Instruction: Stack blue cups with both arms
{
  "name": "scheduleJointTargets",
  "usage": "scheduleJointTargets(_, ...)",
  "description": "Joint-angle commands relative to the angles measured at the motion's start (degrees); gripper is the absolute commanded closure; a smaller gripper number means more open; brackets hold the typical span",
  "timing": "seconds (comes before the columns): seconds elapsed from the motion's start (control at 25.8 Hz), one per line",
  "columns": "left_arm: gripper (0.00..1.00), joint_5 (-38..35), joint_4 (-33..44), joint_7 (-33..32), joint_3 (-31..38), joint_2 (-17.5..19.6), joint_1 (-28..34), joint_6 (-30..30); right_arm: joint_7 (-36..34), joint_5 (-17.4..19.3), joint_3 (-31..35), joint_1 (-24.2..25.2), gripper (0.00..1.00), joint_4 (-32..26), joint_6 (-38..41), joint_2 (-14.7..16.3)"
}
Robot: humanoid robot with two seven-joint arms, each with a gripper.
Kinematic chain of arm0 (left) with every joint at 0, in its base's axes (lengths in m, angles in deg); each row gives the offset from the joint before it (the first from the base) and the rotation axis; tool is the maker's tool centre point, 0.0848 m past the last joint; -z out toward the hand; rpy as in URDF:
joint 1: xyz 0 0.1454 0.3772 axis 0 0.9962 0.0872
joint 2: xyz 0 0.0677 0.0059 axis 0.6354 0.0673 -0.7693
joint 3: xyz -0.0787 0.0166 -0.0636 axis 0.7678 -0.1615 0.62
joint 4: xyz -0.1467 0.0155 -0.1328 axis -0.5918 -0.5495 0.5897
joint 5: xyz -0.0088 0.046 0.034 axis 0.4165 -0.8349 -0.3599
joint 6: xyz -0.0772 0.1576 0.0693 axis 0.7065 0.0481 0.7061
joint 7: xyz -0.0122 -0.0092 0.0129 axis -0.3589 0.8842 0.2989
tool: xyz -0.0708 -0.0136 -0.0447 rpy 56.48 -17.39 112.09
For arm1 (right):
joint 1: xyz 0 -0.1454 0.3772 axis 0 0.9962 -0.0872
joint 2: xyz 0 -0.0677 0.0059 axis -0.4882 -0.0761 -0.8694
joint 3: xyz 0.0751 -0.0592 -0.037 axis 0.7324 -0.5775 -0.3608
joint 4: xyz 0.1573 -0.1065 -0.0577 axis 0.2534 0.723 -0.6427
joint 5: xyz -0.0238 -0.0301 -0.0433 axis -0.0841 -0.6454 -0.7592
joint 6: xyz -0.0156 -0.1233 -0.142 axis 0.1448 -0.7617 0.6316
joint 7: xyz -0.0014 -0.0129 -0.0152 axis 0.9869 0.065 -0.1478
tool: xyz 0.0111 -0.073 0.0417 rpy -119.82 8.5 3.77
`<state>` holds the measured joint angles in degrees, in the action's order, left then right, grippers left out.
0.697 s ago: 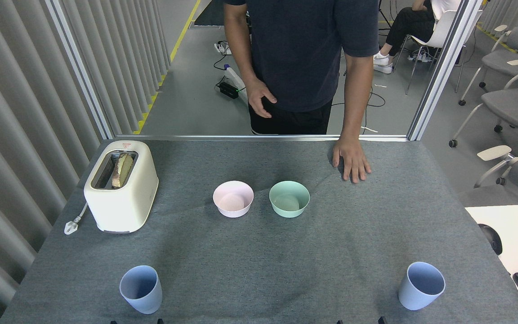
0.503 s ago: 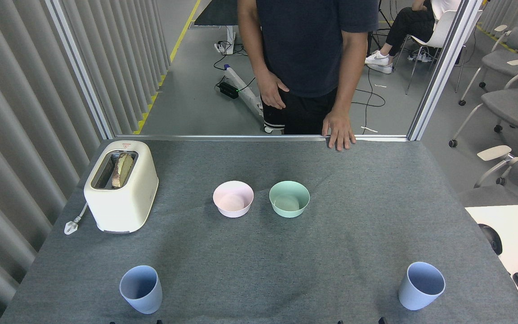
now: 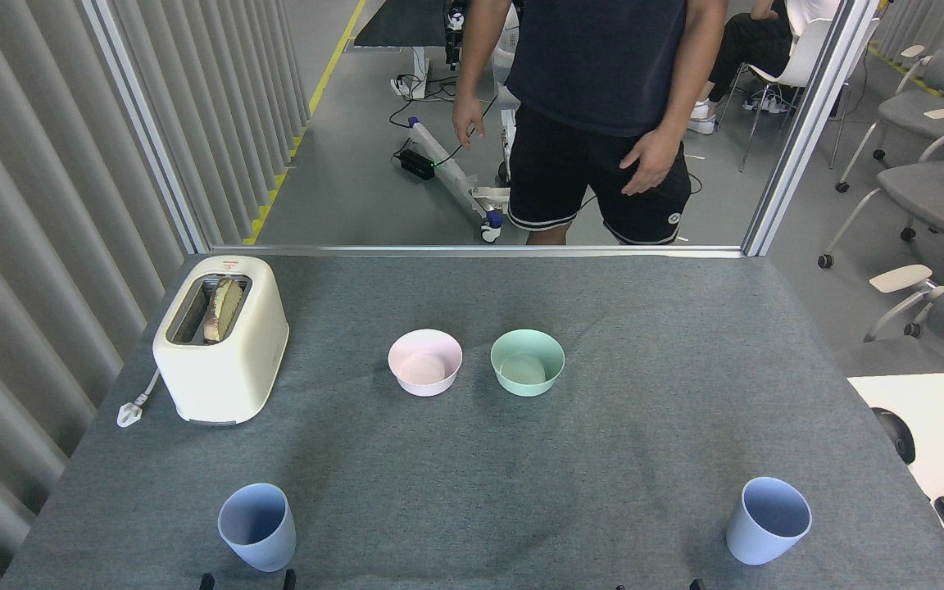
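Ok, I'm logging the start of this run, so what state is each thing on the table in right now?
Left blue cup: upright, empty, standing alone near the front edge.
Right blue cup: upright, empty, unstacked, far from the other.
Pink bowl: upright, empty.
Mint-green bowl: upright, empty, beside the pink one, not touching.
Toaster: bread in the slot, plug lying loose on the table.
Robot's jaws: only dark tips show at the bottom edge; state unclear.

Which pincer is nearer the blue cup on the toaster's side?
Left. The left pincer peeks in just below that blue cup; the right pincer is far to its right, by the other cup.
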<state>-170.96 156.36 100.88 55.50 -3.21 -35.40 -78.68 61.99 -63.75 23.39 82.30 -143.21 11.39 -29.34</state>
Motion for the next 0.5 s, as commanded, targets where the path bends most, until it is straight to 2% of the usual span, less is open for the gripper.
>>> scheduleJointTargets(0.0,0.0,0.14,-2.05,-0.03,-0.08,-0.03,-2.32,-0.02,-0.05,0.0,0.0,0.01,0.0,0.07,0.01,0.0)
scheduleJointTargets(0.46,0.0,0.58,-6.79,-0.03,0.18,-0.38,-6.19,0.24,-0.22,0.0,0.0,0.01,0.0,0.6,0.1,0.0)
